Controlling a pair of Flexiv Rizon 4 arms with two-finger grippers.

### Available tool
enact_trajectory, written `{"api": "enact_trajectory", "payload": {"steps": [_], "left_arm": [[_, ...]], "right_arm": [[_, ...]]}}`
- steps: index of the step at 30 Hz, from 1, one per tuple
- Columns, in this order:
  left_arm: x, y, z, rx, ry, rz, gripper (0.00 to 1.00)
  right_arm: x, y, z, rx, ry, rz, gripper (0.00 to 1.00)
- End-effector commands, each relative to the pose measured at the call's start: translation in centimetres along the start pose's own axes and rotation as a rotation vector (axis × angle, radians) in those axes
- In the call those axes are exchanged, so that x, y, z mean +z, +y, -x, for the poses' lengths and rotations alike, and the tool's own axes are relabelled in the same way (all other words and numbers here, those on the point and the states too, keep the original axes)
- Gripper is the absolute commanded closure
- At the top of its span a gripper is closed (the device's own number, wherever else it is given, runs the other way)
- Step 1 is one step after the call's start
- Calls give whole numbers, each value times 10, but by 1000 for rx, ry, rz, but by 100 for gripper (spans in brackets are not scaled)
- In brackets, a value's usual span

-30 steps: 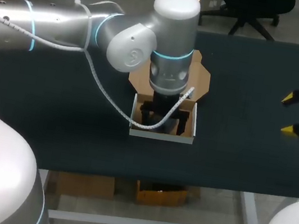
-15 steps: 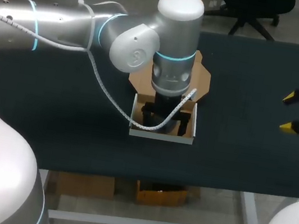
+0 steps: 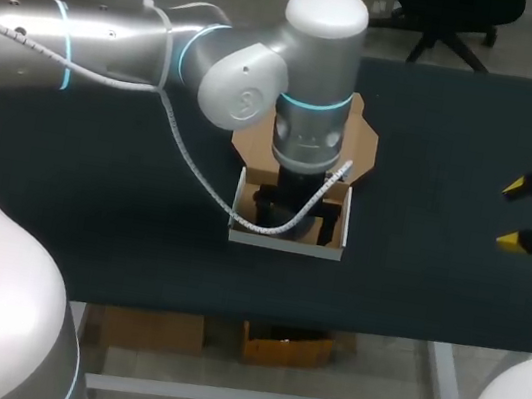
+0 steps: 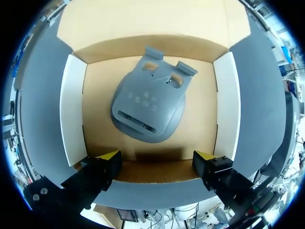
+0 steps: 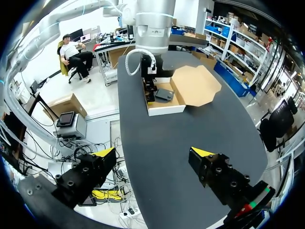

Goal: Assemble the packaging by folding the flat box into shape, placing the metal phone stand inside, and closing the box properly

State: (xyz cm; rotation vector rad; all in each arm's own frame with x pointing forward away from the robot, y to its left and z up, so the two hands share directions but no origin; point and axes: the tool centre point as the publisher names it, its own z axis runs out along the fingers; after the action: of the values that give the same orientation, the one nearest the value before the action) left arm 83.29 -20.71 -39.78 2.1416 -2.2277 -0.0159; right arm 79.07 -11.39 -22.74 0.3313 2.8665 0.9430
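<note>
Stand (image 4: 148, 112) in box (image 4: 71, 119), ahead of left end effector (image 4: 156, 168) | spread wide, empty

A dark, matte table (image 3: 92, 212) stands on a pale metal frame, evenly lit.

A short row of raised letters (image 4: 143, 99) marks the grey phone stand (image 4: 157, 121), lying in the box (image 4: 71, 119) ahead of the left gripper (image 4: 156, 168); too unclear to read.

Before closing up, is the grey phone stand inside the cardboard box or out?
Inside: the grey metal phone stand lies on the floor of the open white-sided cardboard box, within its walls.
</note>
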Motion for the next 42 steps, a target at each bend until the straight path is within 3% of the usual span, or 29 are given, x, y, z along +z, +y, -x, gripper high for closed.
{"api": "enact_trajectory", "payload": {"steps": [1, 33, 42], "left_arm": [[-1, 4, -2, -1, -8, -2, 0], [4, 67, -3, -75, -21, 24, 0], [-3, 68, -3, -74, -31, -6, 0]], "right_arm": [[-3, 0, 1, 0, 9, 4, 0], [-3, 0, 1, 0, 9, 4, 0], [-3, 0, 1, 0, 9, 4, 0]]}}
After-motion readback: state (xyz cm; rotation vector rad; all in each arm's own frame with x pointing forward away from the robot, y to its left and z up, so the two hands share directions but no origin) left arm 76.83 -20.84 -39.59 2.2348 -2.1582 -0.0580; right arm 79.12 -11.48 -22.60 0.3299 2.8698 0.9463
